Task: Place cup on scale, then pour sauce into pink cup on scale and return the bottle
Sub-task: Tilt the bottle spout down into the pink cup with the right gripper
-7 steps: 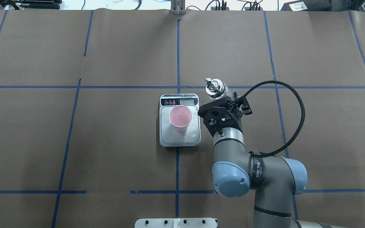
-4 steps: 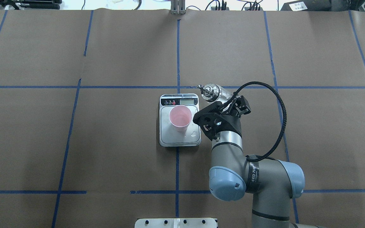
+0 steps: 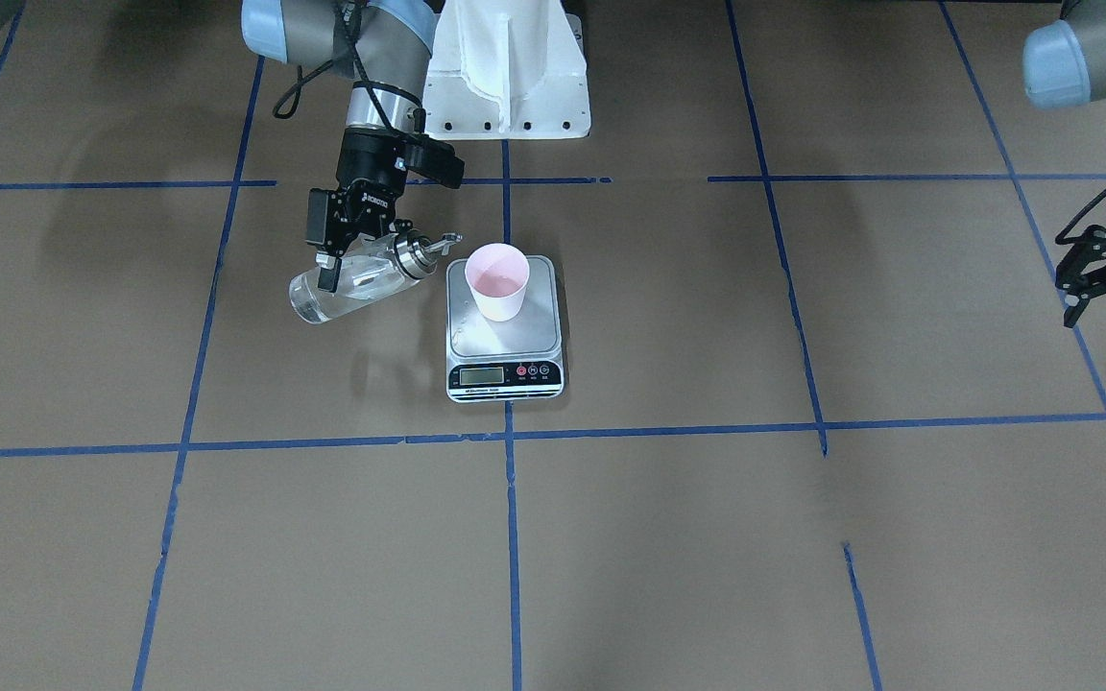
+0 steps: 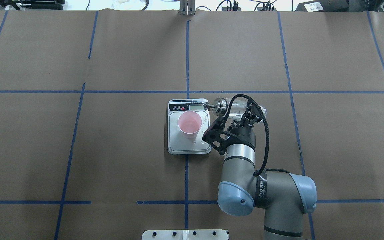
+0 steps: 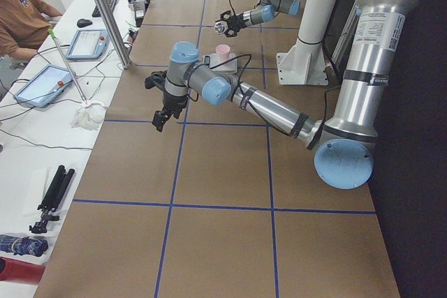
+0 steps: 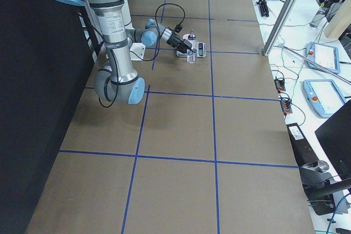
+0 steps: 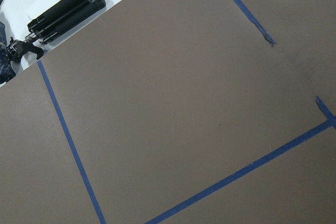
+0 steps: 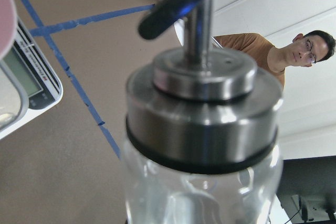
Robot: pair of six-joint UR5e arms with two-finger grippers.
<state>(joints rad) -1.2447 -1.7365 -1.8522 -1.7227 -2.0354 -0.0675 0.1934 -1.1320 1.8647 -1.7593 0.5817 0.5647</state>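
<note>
The pink cup (image 4: 189, 124) (image 3: 497, 280) stands upright on the silver scale (image 4: 175, 144) (image 3: 505, 376) at the table's middle. My right gripper (image 4: 242, 115) (image 3: 356, 264) is shut on the clear glass bottle (image 4: 237, 107) (image 3: 347, 286), which lies tilted almost level beside the scale. Its metal spout (image 4: 207, 105) (image 3: 447, 240) points at the cup and hangs over the scale's display corner, short of the rim. Clear sauce (image 3: 323, 299) pools low in the bottle. The right wrist view is filled by the bottle's collar (image 8: 202, 119). My left gripper (image 3: 1081, 278) hangs open and empty far off to the side.
Droplets lie on the scale platform (image 4: 205, 140). The white robot base (image 3: 505, 67) stands behind the scale. A person in an orange shirt (image 5: 21, 12) sits beyond the table's left end, by tablets (image 5: 42, 83) and a black tripod (image 7: 63, 9). Blue tape lines cross the brown table.
My right arm has tipped the bottle from near upright to almost level. The spout swung left, over the scale's corner toward the cup. Cup and scale have not moved.
</note>
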